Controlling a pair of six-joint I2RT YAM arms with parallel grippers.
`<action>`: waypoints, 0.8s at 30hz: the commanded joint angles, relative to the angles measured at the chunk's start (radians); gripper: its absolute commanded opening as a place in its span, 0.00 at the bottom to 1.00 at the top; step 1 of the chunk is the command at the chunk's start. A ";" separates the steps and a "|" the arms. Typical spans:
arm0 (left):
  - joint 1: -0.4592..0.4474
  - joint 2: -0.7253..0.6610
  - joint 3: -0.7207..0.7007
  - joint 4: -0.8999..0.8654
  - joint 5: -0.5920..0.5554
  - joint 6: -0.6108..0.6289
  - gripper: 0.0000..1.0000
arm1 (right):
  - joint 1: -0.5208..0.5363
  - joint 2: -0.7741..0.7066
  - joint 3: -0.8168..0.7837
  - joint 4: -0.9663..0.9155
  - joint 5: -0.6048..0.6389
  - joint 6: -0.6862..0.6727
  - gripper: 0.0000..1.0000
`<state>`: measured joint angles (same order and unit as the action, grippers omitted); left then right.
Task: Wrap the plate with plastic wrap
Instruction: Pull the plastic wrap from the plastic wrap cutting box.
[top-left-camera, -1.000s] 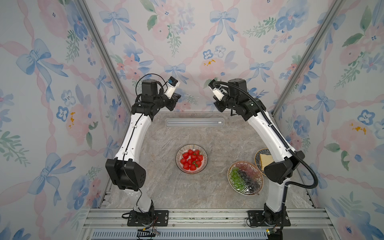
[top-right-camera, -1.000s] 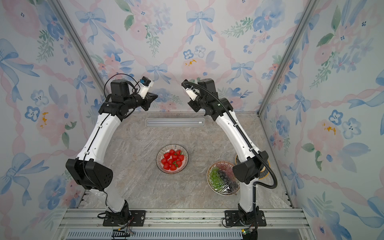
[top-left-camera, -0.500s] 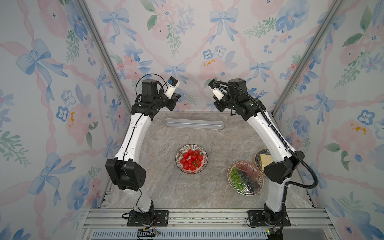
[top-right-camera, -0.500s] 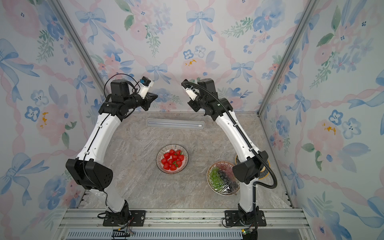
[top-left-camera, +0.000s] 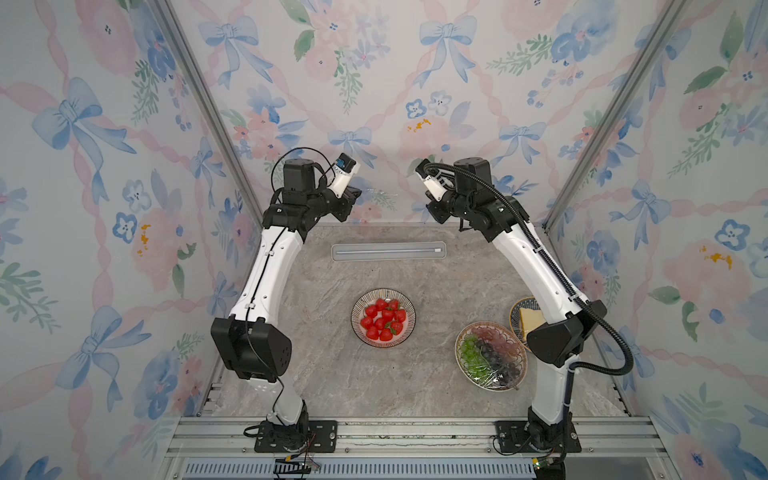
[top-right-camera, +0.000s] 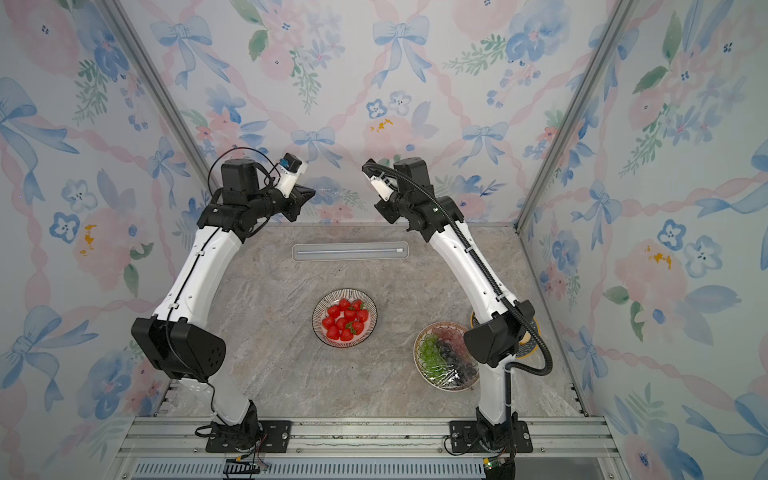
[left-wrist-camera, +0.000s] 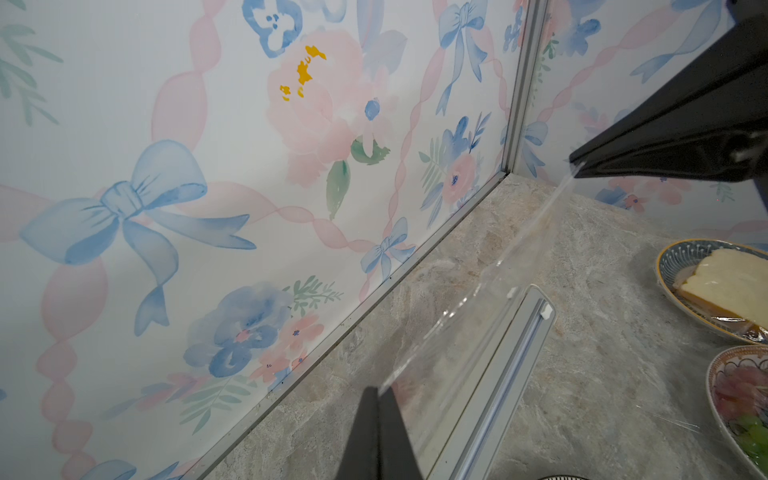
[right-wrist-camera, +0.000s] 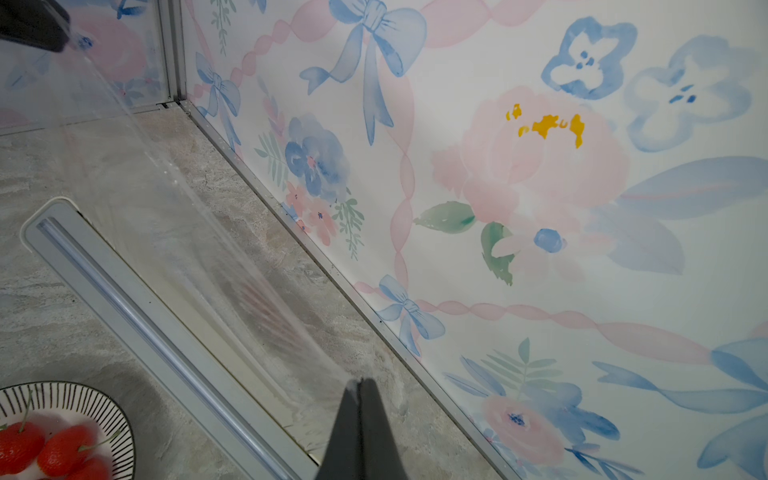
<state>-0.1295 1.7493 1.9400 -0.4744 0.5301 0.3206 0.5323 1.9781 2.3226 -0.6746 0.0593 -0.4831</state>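
The plate, striped and full of strawberries, sits mid-table. Behind it lies the long grey-topped wrap box. Both arms are raised near the back wall. My left gripper and right gripper are each shut on an end of a clear sheet of plastic wrap. The sheet hangs taut between them above the box and still runs down to it. In both top views the film barely shows.
A film-covered plate of grapes and a plate with bread stand at the front right, beside the right arm's base. The back wall is close behind both grippers.
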 joint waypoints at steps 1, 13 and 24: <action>0.011 -0.053 0.000 0.037 -0.010 0.015 0.00 | 0.008 -0.002 0.033 0.061 0.023 -0.005 0.00; 0.012 -0.050 0.004 0.037 -0.010 0.017 0.00 | 0.006 -0.008 0.035 0.060 0.029 -0.006 0.00; 0.011 -0.048 0.007 0.037 -0.012 0.015 0.00 | 0.006 -0.005 0.035 0.061 0.027 -0.006 0.00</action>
<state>-0.1295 1.7489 1.9392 -0.4744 0.5266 0.3206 0.5323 1.9789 2.3226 -0.6727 0.0608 -0.4835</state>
